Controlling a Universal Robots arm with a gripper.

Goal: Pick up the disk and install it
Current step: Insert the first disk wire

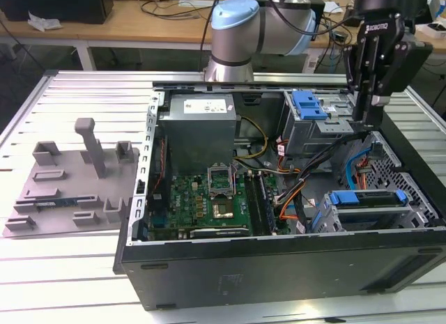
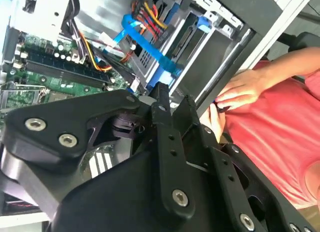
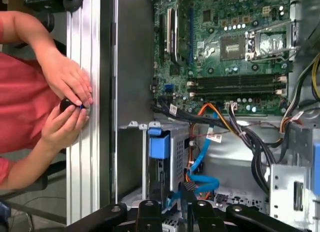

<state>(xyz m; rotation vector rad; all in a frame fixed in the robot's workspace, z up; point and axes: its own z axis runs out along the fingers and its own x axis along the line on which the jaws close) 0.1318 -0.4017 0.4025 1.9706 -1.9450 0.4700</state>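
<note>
The disk (image 1: 366, 198), silver with blue carrier ends, lies flat in the drive bay at the computer case's front corner, on the exterior view's right. Its blue carrier handle (image 3: 160, 144) shows in the first wrist view, seated in the metal cage. My gripper (image 1: 362, 118) hangs above the case's back right part, well above the disk and apart from it. In the second wrist view the gripper (image 2: 173, 98) is partly closed.
The open case (image 1: 279, 268) holds a motherboard (image 1: 205, 198), a power supply (image 1: 198, 129), a second blue bracket (image 1: 310, 104) and a loose blue cable (image 3: 200, 182). A grey fixture plate (image 1: 77, 184) lies left of it. A person's hands (image 3: 70, 102) hold a small black object at the table rail.
</note>
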